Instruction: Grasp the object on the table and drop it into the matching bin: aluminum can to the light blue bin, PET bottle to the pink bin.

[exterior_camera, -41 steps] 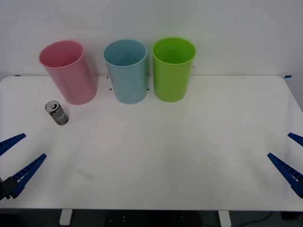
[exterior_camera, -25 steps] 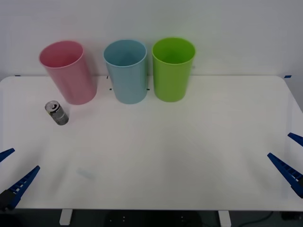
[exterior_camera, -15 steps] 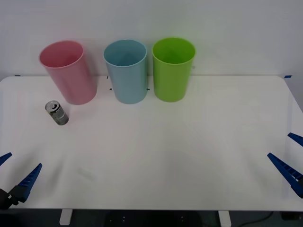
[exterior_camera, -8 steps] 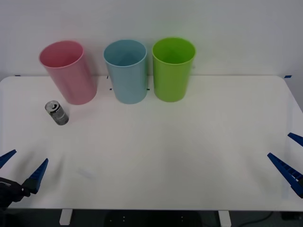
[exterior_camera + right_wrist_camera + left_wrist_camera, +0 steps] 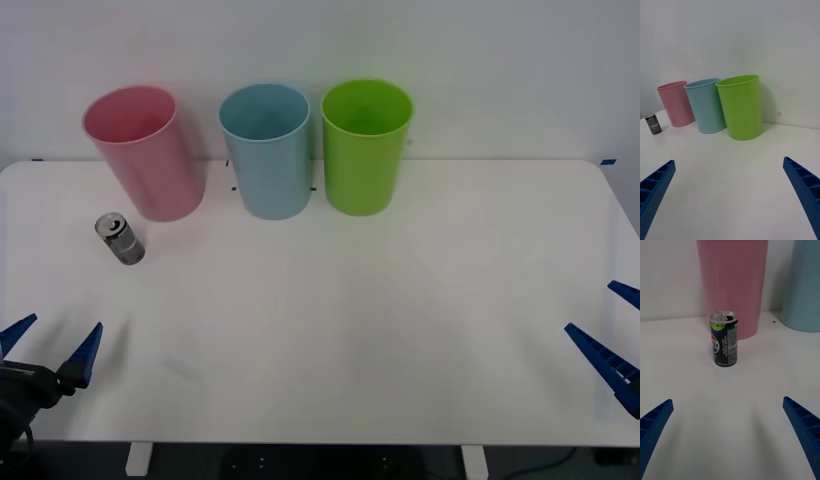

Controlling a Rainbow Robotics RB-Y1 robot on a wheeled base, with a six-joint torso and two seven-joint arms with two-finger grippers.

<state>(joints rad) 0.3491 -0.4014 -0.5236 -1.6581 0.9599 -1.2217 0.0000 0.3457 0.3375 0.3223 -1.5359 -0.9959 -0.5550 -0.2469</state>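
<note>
Our left gripper [image 5: 50, 345] hovers open over the counter [image 5: 350, 320], facing the aluminum can [image 5: 724, 339]. We see it upright, dark grey with a silvery top and pull tab, just in front of the pink bin [image 5: 145, 152]. Right gripper [image 5: 612, 335] waits open, well apart from the can.
</note>
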